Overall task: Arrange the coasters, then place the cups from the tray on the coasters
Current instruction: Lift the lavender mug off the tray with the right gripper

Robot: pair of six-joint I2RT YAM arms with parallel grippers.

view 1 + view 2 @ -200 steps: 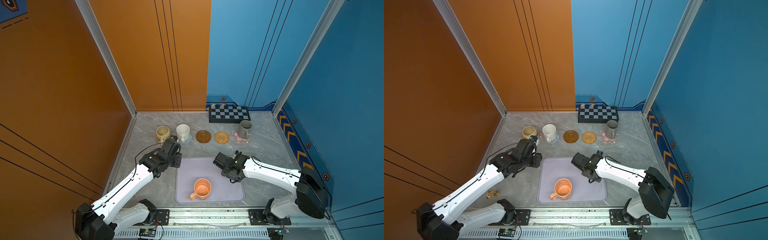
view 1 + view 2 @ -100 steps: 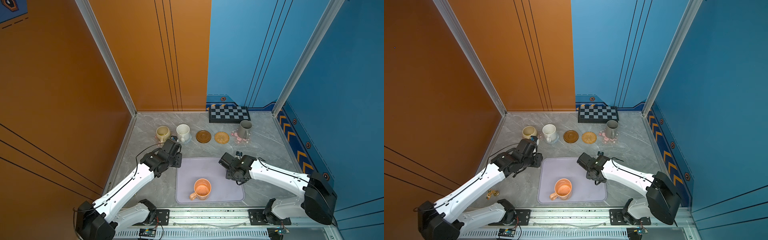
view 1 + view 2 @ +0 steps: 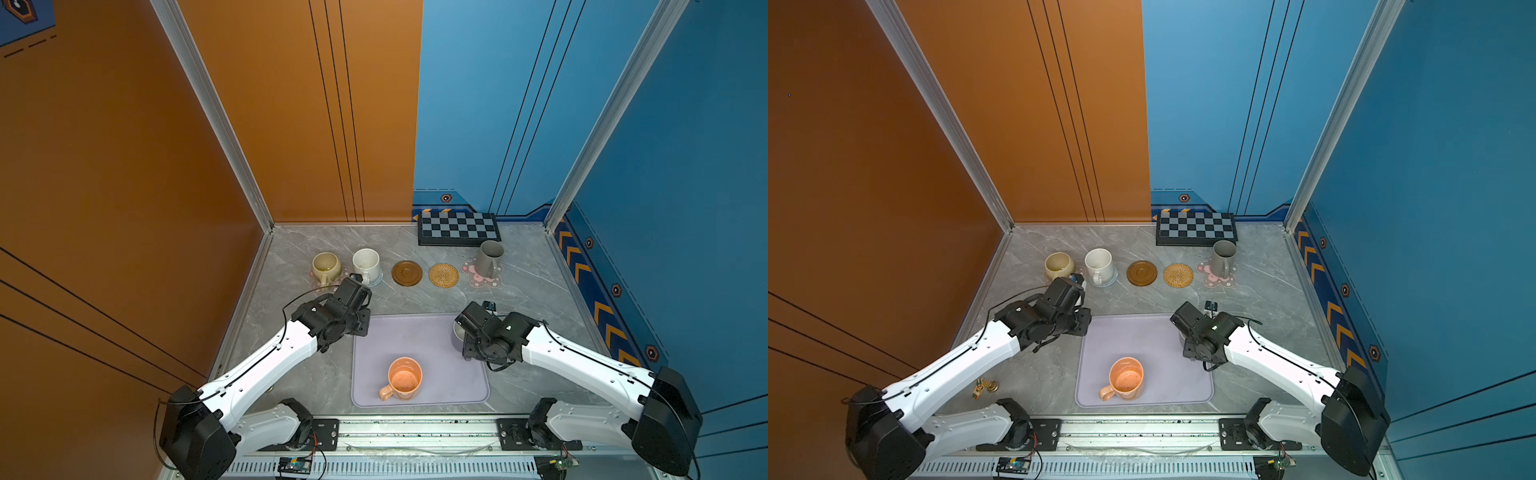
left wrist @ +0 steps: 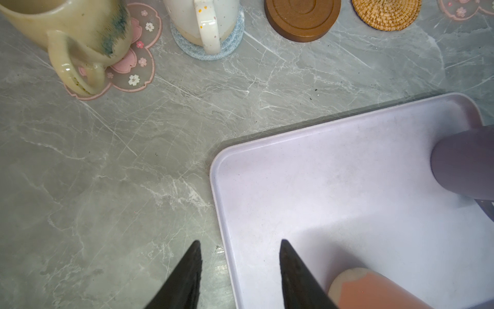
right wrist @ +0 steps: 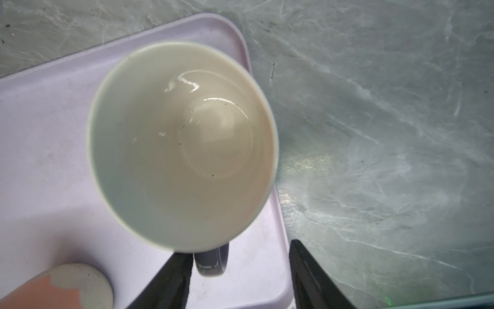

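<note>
The lavender cup point(image 5: 181, 144), white inside, stands in the far right corner of the pale lavender tray point(image 3: 415, 332). My right gripper point(image 5: 240, 247) is open with its fingers on either side of the cup's handle point(image 5: 211, 263). The orange cup point(image 3: 404, 379) stands near the tray's front. Open and empty, my left gripper point(image 4: 240, 242) hovers over the tray's left rim. In the back row, the beige cup point(image 3: 326, 266) sits on a pink flower coaster point(image 4: 133, 67) and the white cup point(image 3: 366, 262) on the blue-grey coaster point(image 4: 230, 45). The brown disc point(image 3: 407, 273) and rattan coaster point(image 3: 443, 274) are bare. The grey cup point(image 3: 489, 258) stands on a pink coaster point(image 3: 482, 280).
A black-and-grey checkerboard point(image 3: 458, 228) lies against the back wall behind the coasters. Small gold-coloured bits point(image 3: 986, 386) lie on the marble table beside the left arm. Orange and blue walls close in the left, back and right sides.
My right gripper has shifted a little to the right, to the lavender cup at the tray's far right corner. The left arm has hardly moved.
</note>
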